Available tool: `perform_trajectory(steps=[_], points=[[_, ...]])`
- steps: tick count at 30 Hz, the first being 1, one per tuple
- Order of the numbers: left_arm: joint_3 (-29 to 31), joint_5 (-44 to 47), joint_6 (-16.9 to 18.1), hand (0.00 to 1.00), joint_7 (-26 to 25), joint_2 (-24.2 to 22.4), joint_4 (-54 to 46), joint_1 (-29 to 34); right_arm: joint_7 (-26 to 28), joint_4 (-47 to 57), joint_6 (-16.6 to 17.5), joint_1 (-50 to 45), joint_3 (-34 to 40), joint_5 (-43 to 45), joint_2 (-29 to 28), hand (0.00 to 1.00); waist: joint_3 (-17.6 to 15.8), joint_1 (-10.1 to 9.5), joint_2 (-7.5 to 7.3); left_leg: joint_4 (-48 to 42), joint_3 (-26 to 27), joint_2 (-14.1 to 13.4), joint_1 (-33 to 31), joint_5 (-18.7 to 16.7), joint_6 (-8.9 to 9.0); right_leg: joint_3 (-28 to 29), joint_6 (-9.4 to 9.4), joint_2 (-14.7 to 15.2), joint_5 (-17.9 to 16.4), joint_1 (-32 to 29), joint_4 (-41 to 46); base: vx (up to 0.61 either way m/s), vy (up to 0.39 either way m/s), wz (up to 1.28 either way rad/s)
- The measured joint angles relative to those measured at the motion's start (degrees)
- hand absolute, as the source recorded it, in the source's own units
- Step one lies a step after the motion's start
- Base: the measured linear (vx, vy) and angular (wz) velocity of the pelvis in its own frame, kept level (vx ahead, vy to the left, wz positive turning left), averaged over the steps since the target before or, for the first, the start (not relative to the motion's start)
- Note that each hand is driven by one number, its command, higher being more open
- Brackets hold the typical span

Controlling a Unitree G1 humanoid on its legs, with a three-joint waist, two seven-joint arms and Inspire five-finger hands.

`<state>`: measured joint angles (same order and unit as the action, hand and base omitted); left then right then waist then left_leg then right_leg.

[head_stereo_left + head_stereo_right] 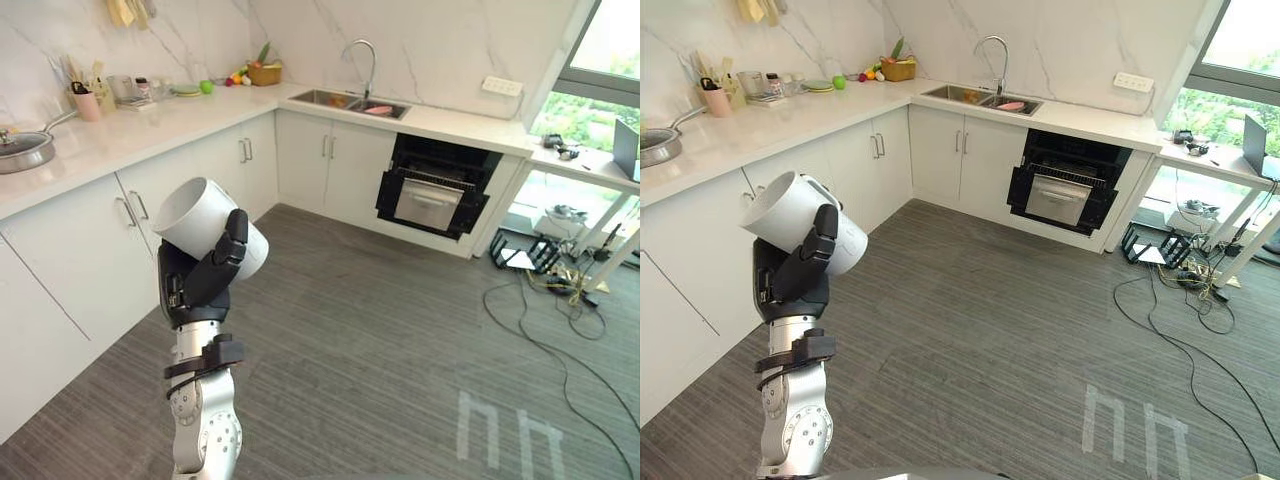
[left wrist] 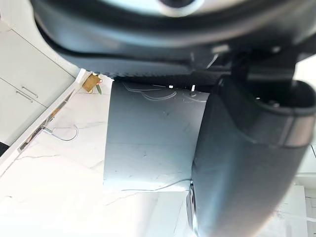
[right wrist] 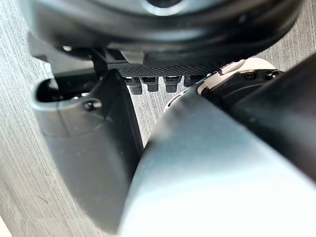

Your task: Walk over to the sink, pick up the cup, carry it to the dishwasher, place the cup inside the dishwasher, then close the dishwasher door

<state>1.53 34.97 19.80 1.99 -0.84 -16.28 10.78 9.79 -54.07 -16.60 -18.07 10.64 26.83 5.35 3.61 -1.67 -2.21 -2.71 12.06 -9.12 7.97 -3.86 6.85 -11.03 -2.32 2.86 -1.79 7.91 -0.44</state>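
The left hand's dark fingers (image 1: pixel 236 232) are curling round the side of one white cup (image 1: pixel 200 222), pinning it against the palm of the left hand (image 1: pixel 205 278). The cup is a smooth, straight-walled cylinder, tilting with its open mouth and white inside facing up and away from the sink (image 1: pixel 350 100). It is hanging in the air well apart from the sink, above a grey striped floor (image 1: pixel 400 340).

The sink is steel, sitting in a white marbled counter (image 1: pixel 150 125) beneath one curved chrome tap (image 1: pixel 362 58), and is holding something pink (image 1: pixel 378 110). Just beside and below the sink, one black dishwasher (image 1: pixel 435 185) is standing open. Along the counter from the sink, one basket (image 1: pixel 265 73) is holding fruit.

The right hand (image 3: pixel 84 143) is showing above the floor; it is open.
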Motion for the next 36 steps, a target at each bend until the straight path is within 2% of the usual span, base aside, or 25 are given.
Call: perform_trajectory(steps=[3,5,6,7,8,9,11,12,13,14,15,16,17,18,20,23,25,26,27,28,29,30,32,34,36], points=[[1.08,0.00,0.00,0.00,0.00,-0.02,-1.95,1.84,-0.25,0.52,0.08,0.51,-0.02,-0.04,-0.10,1.00,-1.25,-0.10,0.39,-5.29,-0.40,-1.13,-1.78,-2.80,-0.18,0.15,0.43,-0.55,-1.00,-0.07,1.48,-0.02,-0.010,-0.01],[2.32,0.02,0.02,0.00,0.17,0.10,-4.28,3.44,0.21,1.85,0.09,0.77,-0.11,-0.06,0.13,1.00,-3.71,-0.49,1.02,-19.77,-0.51,-3.61,-7.13,-6.66,-0.41,-0.30,1.26,-1.19,-4.45,-0.51,5.18,-0.09,-0.014,0.12],[2.72,0.02,0.09,0.00,0.42,0.15,-4.52,3.67,0.24,2.11,0.13,0.85,-0.34,-0.06,0.16,1.00,-4.32,-0.57,1.00,-25.92,-0.48,-4.43,-10.18,-6.61,-0.58,-0.62,1.39,-1.00,-5.07,-0.69,6.30,-0.09,-0.025,0.27],[3.38,0.02,0.35,0.00,0.74,-0.10,-5.00,4.35,0.52,3.06,0.06,0.78,-0.38,-0.04,0.83,1.00,-5.34,-0.52,2.02,-36.44,-0.42,-6.58,-15.47,-5.28,-2.46,-1.38,1.57,-1.28,-6.01,-0.62,7.76,-0.04,-0.011,0.30],[4.08,0.06,0.41,0.00,1.29,-0.34,-5.23,5.14,0.17,3.17,-0.29,0.95,-0.17,0.64,1.45,1.00,-6.04,-0.49,2.59,-42.51,-0.34,-7.96,-18.72,-3.61,-3.28,-1.87,2.03,-1.37,-6.36,0.02,8.05,-0.01,0.016,0.30],[4.49,0.06,0.40,0.00,1.92,-0.35,-5.22,5.50,-0.50,3.11,-0.56,1.10,0.15,1.26,1.51,1.00,-6.29,-0.53,2.51,-43.45,-0.38,-7.98,-19.49,-4.38,-3.25,-2.13,2.09,-1.07,-6.57,0.25,8.13,0.04,0.077,0.31],[4.91,-0.01,0.36,0.00,4.41,-0.35,-5.20,5.74,-2.82,2.78,-0.94,3.04,0.57,2.30,1.92,1.00,-8.00,-0.50,2.26,-35.06,-0.81,-3.66,-19.84,-8.57,-3.40,-3.29,1.40,1.91,-7.19,1.78,8.27,0.11,0.161,0.37],[4.81,-0.04,0.11,0.00,5.58,-0.34,-5.17,5.87,-2.92,1.95,-0.98,4.33,1.94,2.30,2.41,1.00,-8.84,-0.67,2.46,-26.49,-1.88,-0.83,-19.85,-7.89,-3.03,-3.36,0.68,3.48,-7.63,1.91,8.25,0.11,0.209,0.26],[4.83,-0.02,-0.04,0.00,5.99,-0.31,-5.13,6.07,-2.92,1.55,-0.91,4.78,2.69,2.30,2.61,1.00,-9.01,-0.73,2.74,-21.75,-2.99,0.23,-19.74,-6.76,-2.81,-3.33,0.23,3.99,-7.90,1.94,8.14,0.09,0.208,0.10],[5.01,0.03,-0.12,0.00,6.75,-0.30,-4.62,6.74,-2.94,0.75,-0.58,5.51,3.37,2.29,3.08,1.00,-9.23,-0.87,3.39,-15.40,-5.16,1.53,-19.26,-1.76,-2.47,-2.76,-0.74,4.71,-8.49,2.79,7.68,0.15,0.227,-0.02],[5.10,0.07,-0.21,0.00,7.12,-0.30,-3.75,7.16,-3.08,0.51,-0.58,5.54,3.72,2.28,3.08,1.00,-9.10,-1.23,3.46,-14.47,-5.07,2.31,-18.28,0.47,-2.20,-2.01,-1.47,5.18,-8.92,3.48,7.19,0.25,0.294,-0.09],[5.52,0.33,-0.71,0.00,7.51,-0.53,-1.80,7.76,-3.26,0.47,-0.58,5.57,3.76,2.28,3.12,1.00,-8.97,-1.72,3.35,-15.45,-5.18,4.08,-17.93,1.20,-3.05,-0.02,-2.01,6.08,-9.20,4.71,5.88,0.28,0.290,-0.13],[5.49,1.01,-0.73,0.00,7.95,-0.69,0.38,7.94,-3.46,0.43,-0.57,5.66,4.75,2.29,3.42,1.00,-8.45,-1.92,3.69,-17.16,-4.53,5.01,-18.14,-0.59,-5.26,0.85,-2.93,6.94,-9.57,5.28,5.59,0.37,0.291,-0.07],[5.90,1.40,-0.84,0.00,8.26,-0.77,3.49,7.87,-3.60,0.32,-0.57,5.92,5.29,2.33,3.12,1.00,-8.17,-1.89,3.19,-19.89,-4.00,6.29,-18.96,-3.14,-6.88,2.50,-3.74,8.03,-9.65,5.39,6.39,0.25,0.179,-0.04],[5.77,2.19,-1.04,0.00,8.52,-0.48,8.39,7.87,-3.78,-1.17,-0.27,6.21,6.44,2.39,2.94,1.00,-7.47,-1.88,2.71,-22.07,-2.96,7.53,-18.48,-5.90,-7.46,4.54,-5.19,9.57,-8.99,5.51,7.76,0.32,0.220,-0.06],[3.62,3.32,-2.57,0.00,8.88,1.49,12.30,7.54,-3.23,-3.27,1.25,6.06,9.55,2.45,2.26,1.00,-5.46,-1.30,2.51,-21.41,-2.46,9.48,-15.21,-8.53,-9.29,3.80,-5.28,11.85,-8.95,4.29,15.95,0.36,0.201,0.01],[2.47,3.34,-3.63,0.00,9.41,2.87,11.59,7.18,-2.81,-3.73,2.66,6.50,11.66,3.07,2.11,1.00,-5.27,-1.27,2.33,-18.81,-1.56,10.56,-11.01,-9.41,-9.92,2.82,-5.38,14.39,-8.01,-0.44,29.72,0.30,0.161,-0.18],[1.38,3.35,-3.86,0.00,9.61,3.98,11.38,6.73,-2.28,-3.46,3.49,6.54,12.60,3.35,1.75,1.00,-5.02,-0.89,2.17,-15.44,-1.20,11.75,-7.57,-10.25,-10.23,2.92,-4.18,16.45,-5.11,-5.04,40.39,0.29,0.138,-0.16],[-0.06,3.19,-4.15,0.00,9.60,5.43,11.35,5.88,-1.38,-3.04,4.44,6.34,12.73,3.31,1.61,1.00,-4.77,-0.08,1.99,-11.89,-1.67,12.14,-3.82,-10.07,-10.59,5.00,-4.00,14.99,-4.46,-9.56,50.59,0.30,0.107,-0.05],[-0.83,2.99,-4.18,0.00,9.60,6.20,11.31,5.42,-0.89,-2.41,4.97,6.13,12.70,3.29,1.12,1.00,-4.80,0.48,1.98,-10.50,-2.18,12.08,-2.34,-9.96,-10.65,5.08,-3.41,13.63,-4.97,-11.54,54.22,0.32,0.042,0.20],[-2.15,1.83,-4.20,0.00,9.48,7.10,10.75,4.47,-0.39,-0.94,5.66,6.16,12.65,3.30,-0.23,1.00,-4.82,1.73,2.02,-7.95,-3.11,11.85,0.13,-9.58,-10.68,4.45,-2.44,10.74,-7.45,-15.42,57.86,0.27,-0.003,0.22],[-2.92,1.42,-4.34,0.00,9.45,7.19,10.13,3.94,-0.18,-0.11,6.08,6.17,12.64,3.32,-1.01,1.00,-4.92,2.02,2.00,-6.89,-3.25,11.75,1.19,-9.41,-10.76,3.70,-2.20,9.53,-8.89,-17.50,58.21,0.35,-0.036,0.22],[-6.12,0.83,-5.30,0.00,9.44,6.42,7.77,1.14,-0.02,3.97,6.89,6.13,12.39,3.42,-3.44,1.00,-6.33,2.95,2.28,-3.93,-3.86,10.64,5.17,-9.40,-9.13,-0.65,-0.63,6.23,-12.62,-25.05,52.92,0.45,-0.082,0.21],[-8.66,0.81,-6.45,0.00,9.45,5.62,6.90,-1.78,-1.00,5.80,6.60,6.15,11.10,3.48,-3.87,1.00,-8.57,3.64,3.54,-2.84,-4.49,7.67,9.21,-10.50,-7.63,-3.58,-0.13,3.81,-12.36,-28.04,42.89,0.51,-0.138,0.34],[-9.81,0.81,-7.08,0.00,9.43,4.83,6.78,-2.99,-1.57,6.75,5.43,6.06,11.06,4.57,-4.68,1.00,-9.57,4.31,3.54,-4.07,-4.27,5.30,11.95,-11.42,-7.26,-1.75,-0.67,1.51,-6.98,-28.91,29.04,0.56,-0.209,0.33]])
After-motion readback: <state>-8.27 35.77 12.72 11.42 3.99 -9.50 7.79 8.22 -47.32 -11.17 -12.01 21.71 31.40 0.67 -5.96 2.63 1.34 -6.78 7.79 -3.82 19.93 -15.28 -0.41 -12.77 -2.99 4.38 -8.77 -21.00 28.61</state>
